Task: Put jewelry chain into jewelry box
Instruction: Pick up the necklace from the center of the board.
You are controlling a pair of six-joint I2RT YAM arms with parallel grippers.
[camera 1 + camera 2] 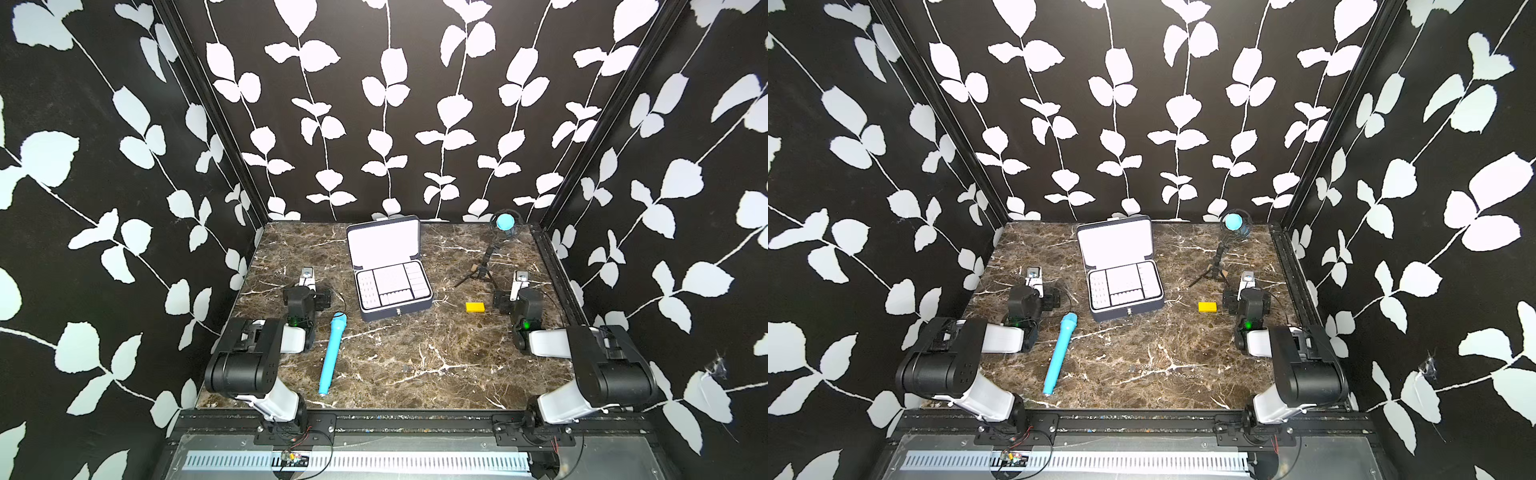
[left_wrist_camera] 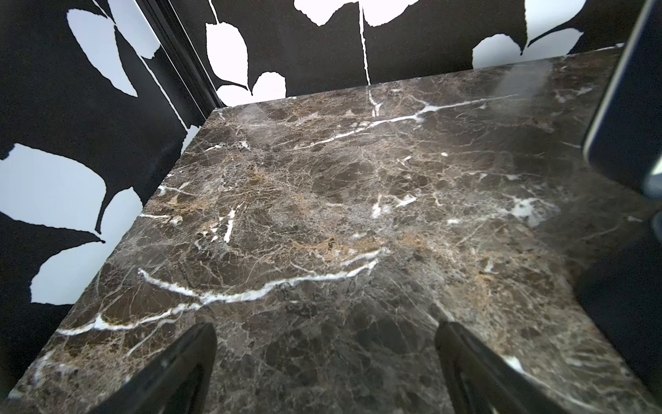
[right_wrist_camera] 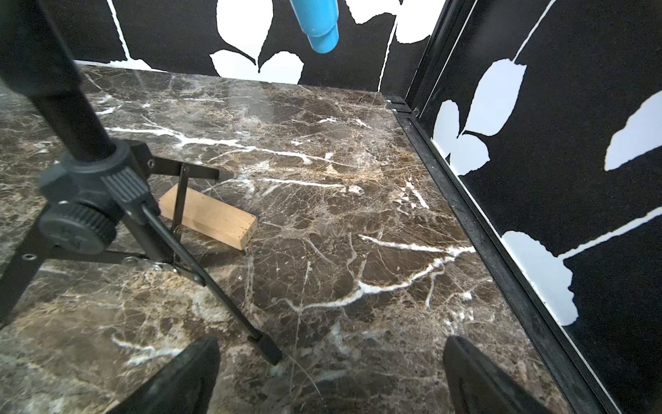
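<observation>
Looking across the table (image 1: 374,353), we find the jewelry chain (image 1: 432,370) lying flat, well apart from the open jewelry box (image 1: 395,309), at its 5 o'clock. The left jaws and right jaws gape wide, both empty. We judge the chain light, limp and slippery, best pinched mid-length, low against the marble.

1. Top views: a stereo pair set high above the near table edge, looking down toward the back wall. Both take in the whole table (image 1: 415,345).
2. Left wrist: low and close, facing the far-left corner. The jewelry box (image 2: 623,107) clips the frame edge and is also in both top views (image 1: 397,311).
3. Right wrist: low, facing the far-right corner. The tripod (image 3: 86,200) looms close and is also in both top views (image 1: 1214,266).
</observation>
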